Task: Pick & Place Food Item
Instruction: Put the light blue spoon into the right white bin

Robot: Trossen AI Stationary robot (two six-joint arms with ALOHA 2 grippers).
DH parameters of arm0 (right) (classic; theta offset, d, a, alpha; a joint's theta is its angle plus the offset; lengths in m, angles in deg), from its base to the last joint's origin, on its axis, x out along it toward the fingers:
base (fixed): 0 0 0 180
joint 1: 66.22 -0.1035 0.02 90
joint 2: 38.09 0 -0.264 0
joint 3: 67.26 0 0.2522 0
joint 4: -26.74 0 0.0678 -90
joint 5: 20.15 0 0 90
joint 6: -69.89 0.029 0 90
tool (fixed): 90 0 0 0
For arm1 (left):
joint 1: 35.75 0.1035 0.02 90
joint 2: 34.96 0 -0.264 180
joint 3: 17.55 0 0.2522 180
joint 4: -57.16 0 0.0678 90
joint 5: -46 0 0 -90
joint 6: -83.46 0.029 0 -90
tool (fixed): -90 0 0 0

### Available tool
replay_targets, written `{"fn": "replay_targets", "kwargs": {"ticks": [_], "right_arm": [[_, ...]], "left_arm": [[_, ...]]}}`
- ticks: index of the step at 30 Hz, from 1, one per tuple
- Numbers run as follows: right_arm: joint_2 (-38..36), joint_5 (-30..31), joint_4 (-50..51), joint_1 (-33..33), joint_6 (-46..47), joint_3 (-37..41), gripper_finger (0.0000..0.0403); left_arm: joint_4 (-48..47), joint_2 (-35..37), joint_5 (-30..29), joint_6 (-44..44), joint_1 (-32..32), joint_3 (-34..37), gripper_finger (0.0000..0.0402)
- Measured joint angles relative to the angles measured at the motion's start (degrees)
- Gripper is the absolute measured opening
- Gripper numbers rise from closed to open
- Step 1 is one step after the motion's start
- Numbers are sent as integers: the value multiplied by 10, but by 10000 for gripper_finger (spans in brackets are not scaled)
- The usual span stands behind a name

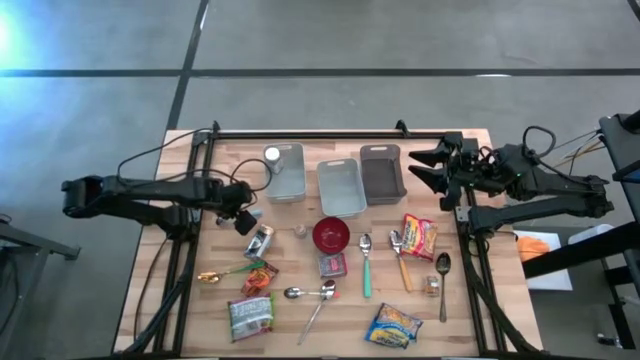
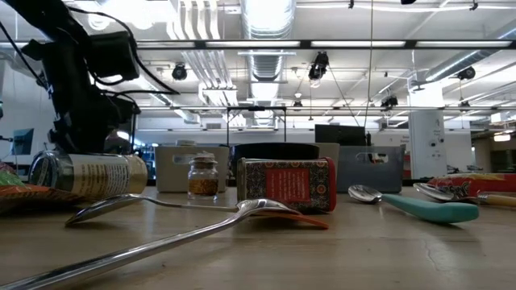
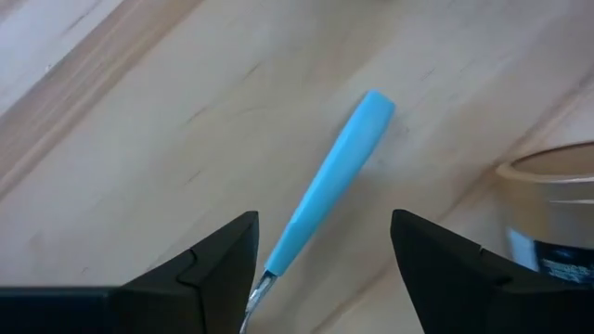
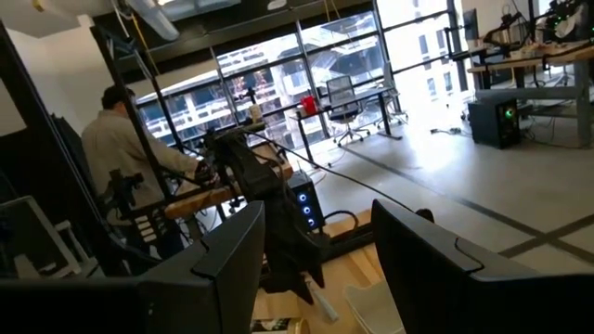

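My left gripper (image 1: 247, 222) (image 3: 320, 218) points down at the table's left part, open, its fingers either side of a light-blue utensil handle (image 3: 329, 176) that lies flat on the wood; nothing is touched. A tin can (image 1: 258, 241) (image 2: 89, 173) lies on its side just nearer than the gripper, and its edge (image 3: 555, 209) shows beside one finger. My right gripper (image 1: 420, 168) (image 4: 316, 209) is raised at the far right, pointing level across the table, open and empty.
Three bins stand at the far edge: two light grey and one dark (image 1: 381, 170). A red bowl (image 1: 331, 235), a red box (image 1: 332, 264) (image 2: 286, 184), a spice jar (image 2: 203, 176), several spoons and food packets (image 1: 420, 237) (image 1: 393, 325) (image 1: 250, 316) are spread over the middle and near part.
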Motion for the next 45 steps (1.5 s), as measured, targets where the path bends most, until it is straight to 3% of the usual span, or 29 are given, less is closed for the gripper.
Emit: {"fn": "replay_targets", "kwargs": {"ticks": [8, 13, 16, 22, 23, 35, 41, 45], "right_arm": [[0, -2, 0, 0, 12, 0, 196], [-1, -3, 0, 0, 15, 0, 196], [-1, -3, 0, 0, 15, 0, 196], [-1, -6, 0, 0, 15, 0, 196], [-1, -12, 0, 0, 15, 0, 196], [0, -18, 0, 0, 15, 0, 196], [0, -17, 0, 0, 15, 0, 196], [0, -17, 0, 0, 15, 0, 196]], "left_arm": [[6, -119, -2, 2, 5, -13, 248], [-4, -155, 3, 21, 5, -35, 233], [-6, -157, 11, 33, 5, -43, 188], [0, -158, 34, 32, 5, -46, 33], [-1, -158, 34, 30, 5, -46, 23], [-45, -140, 57, -31, 5, -61, 23], [-115, -99, 49, -58, 5, -139, 23], [-216, -91, 5, -66, 5, -230, 23]]}}
